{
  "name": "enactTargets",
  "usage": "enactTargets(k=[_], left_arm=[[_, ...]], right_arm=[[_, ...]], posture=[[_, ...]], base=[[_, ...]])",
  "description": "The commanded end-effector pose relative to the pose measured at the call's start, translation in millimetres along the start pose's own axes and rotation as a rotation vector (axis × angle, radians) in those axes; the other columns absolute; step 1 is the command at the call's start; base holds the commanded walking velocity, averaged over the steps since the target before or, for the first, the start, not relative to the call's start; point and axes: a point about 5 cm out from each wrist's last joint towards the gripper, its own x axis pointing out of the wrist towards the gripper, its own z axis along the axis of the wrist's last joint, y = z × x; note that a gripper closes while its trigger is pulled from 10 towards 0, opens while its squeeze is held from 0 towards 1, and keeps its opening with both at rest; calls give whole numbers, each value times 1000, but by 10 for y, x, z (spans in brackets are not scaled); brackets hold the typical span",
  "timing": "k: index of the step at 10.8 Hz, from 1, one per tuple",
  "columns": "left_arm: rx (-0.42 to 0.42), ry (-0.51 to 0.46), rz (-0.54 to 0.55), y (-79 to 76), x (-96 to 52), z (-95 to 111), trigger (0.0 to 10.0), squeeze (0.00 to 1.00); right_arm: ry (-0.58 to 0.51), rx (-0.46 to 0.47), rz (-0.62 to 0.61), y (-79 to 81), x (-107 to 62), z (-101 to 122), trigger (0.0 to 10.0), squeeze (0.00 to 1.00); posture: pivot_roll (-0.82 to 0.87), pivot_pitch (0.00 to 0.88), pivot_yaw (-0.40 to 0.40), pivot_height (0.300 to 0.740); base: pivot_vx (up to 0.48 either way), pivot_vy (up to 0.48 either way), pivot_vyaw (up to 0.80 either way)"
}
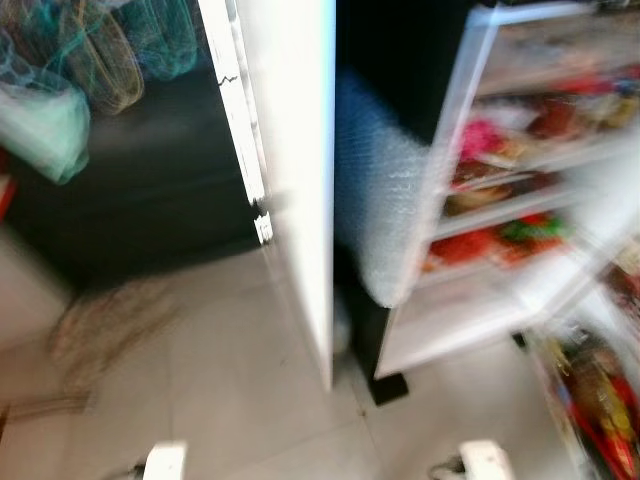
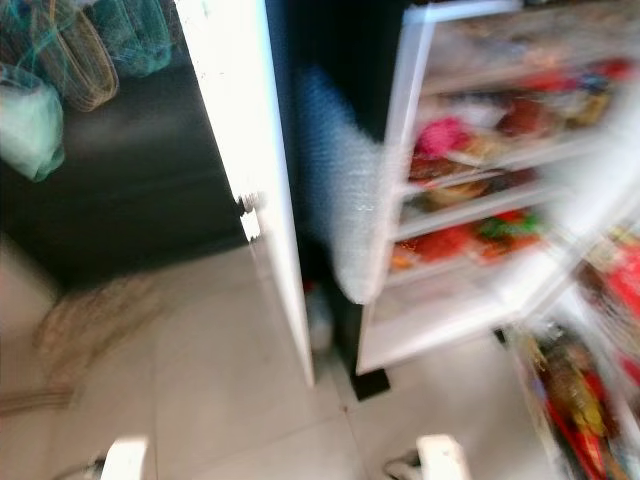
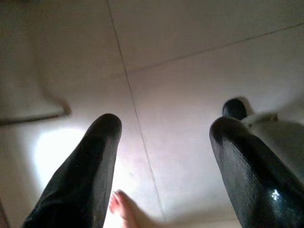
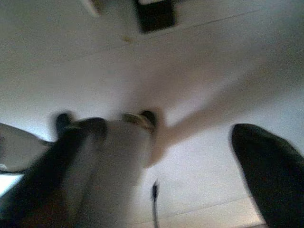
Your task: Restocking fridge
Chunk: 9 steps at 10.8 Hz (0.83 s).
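Note:
The head views are blurred. An open fridge (image 1: 470,200) stands ahead on the right, its shelves packed with red, pink and green packets (image 1: 500,240). A tall white panel (image 1: 290,150), seemingly a fridge door, stands edge-on in the middle. More colourful packets (image 1: 600,400) sit low at the far right. My left gripper (image 3: 164,137) hangs open above the floor tiles, nothing between its fingers (image 3: 90,166). Pointing down at the floor, my right gripper (image 4: 171,147) is open too and empty.
A roll of bubble wrap (image 1: 380,200) leans between the white panel and the fridge. A black sofa (image 1: 140,180) with net bags (image 1: 100,50) is on the left. Straw-coloured stuff (image 1: 110,320) lies on the pale tiled floor (image 1: 230,380). A bare foot (image 3: 121,206) shows under the left gripper.

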Motion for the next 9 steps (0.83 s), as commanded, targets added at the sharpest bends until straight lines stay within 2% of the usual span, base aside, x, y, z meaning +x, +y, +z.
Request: enactTargets(k=[1,9], left_arm=[[1,-6,-14,-31,7,32,10000,0],[42,-3,-12,-4,5,30,10000,0]], right_arm=[[54,9,-18,-75,-43,-159,10000,0],[59,14,-18,-60,-41,-165,10000,0]], posture=[[-93,138,67,740],[-100,135,73,740]], base=[[0,330,-731],[0,0,-750]])
